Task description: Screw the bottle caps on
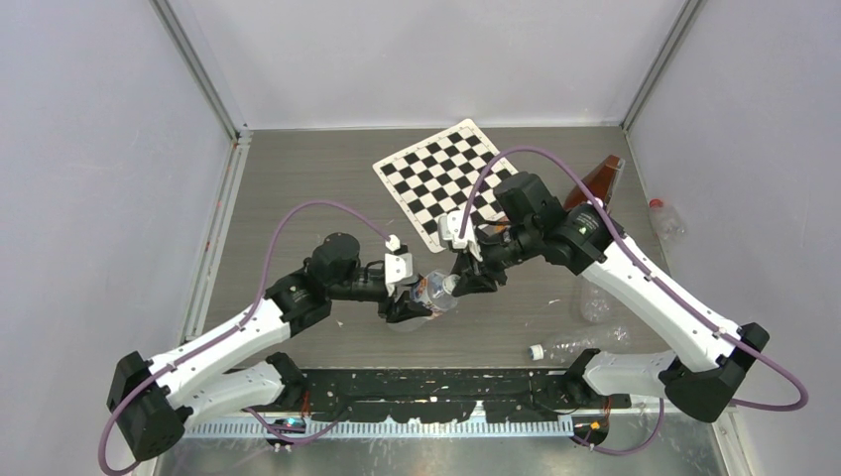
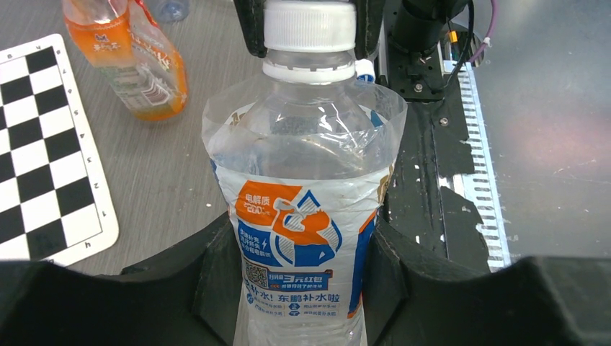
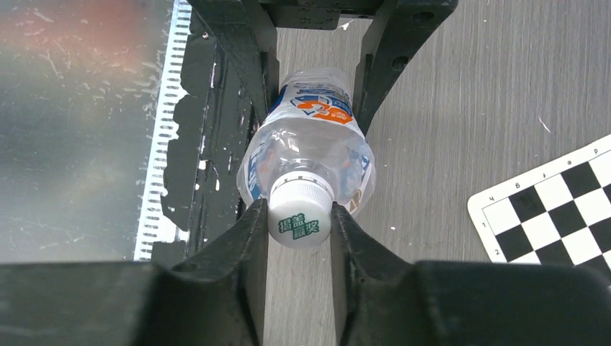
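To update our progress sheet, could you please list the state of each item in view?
water bottle: held by its body, tilted.
white cap: seated on neck, pinched.
left gripper: shut on water bottle.
right gripper: shut on white cap.
orange bottle: lying on its side.
spare clear bottle: lying down.

bottle [image 2: 302, 238]: at least six; white cap [image 3: 299, 216]: two; checkerboard [image 1: 446, 174]: one

I see bright, even light and faint shadows on the desk [image 1: 298, 178]; hazy reddish glare washes the metal plate [image 3: 72, 108].
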Robot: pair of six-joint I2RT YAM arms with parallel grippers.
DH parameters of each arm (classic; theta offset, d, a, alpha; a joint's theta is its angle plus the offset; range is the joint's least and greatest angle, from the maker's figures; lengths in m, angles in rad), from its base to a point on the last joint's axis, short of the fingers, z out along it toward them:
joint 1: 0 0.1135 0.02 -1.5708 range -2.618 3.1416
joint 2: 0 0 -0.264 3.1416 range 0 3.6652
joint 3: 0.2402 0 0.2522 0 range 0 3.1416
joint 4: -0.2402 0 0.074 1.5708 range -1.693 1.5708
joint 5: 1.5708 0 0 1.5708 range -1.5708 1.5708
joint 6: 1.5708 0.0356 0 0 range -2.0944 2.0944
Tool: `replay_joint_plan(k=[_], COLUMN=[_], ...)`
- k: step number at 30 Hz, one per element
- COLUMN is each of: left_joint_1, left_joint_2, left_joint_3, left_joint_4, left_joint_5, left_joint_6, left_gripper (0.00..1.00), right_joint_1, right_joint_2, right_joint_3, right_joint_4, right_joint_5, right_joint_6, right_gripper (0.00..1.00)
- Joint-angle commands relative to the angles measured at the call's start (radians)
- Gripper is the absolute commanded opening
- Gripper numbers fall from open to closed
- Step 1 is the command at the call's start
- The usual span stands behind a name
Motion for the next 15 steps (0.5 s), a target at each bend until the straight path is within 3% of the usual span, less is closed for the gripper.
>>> replay_joint_plan(k=[1,2,4,8,11,14,15], left_joint_1=[0.006,0.006,0.006,0.004,-0.028,-0.134,-0.174], left_joint_2=[0.01,0.013,0.018,0.026,0.003,-0.018,-0.019], left_joint_3=[0.044,0.044,0.046,0.048,0.028,-0.013,-0.028], left_joint_4=[0.056,0.063,0.073,0.074,0.133,0.217,0.258], left_joint_5=[0.004,-0.006,-0.063,-0.225,-0.354,-0.553,-0.618], left_joint_6=[-0.013,-0.01,0.002,0.037,0.099,0.233,0.276], left_gripper=[0.01,0.01,0.0,0.0,0.0,0.0,0.0], right_joint_1=[0.0,0.0,-0.002,-0.006,-0.015,-0.065,-0.076], right_joint_2=[0.018,0.029,0.046,0.083,0.104,0.118,0.126], right_joint_3=[0.033,0.034,0.031,0.015,-0.018,-0.067,-0.075], right_joint_4=[0.009,0.015,0.044,0.146,0.218,0.28,0.29], right_joint_5=[-0.033,-0.038,-0.03,0.082,0.238,0.325,0.342], right_joint_6=[0.043,0.079,0.175,0.468,0.827,1.255,1.329], right_gripper=[0.21,0.12,0.04,0.01,0.01,0.01,0.01])
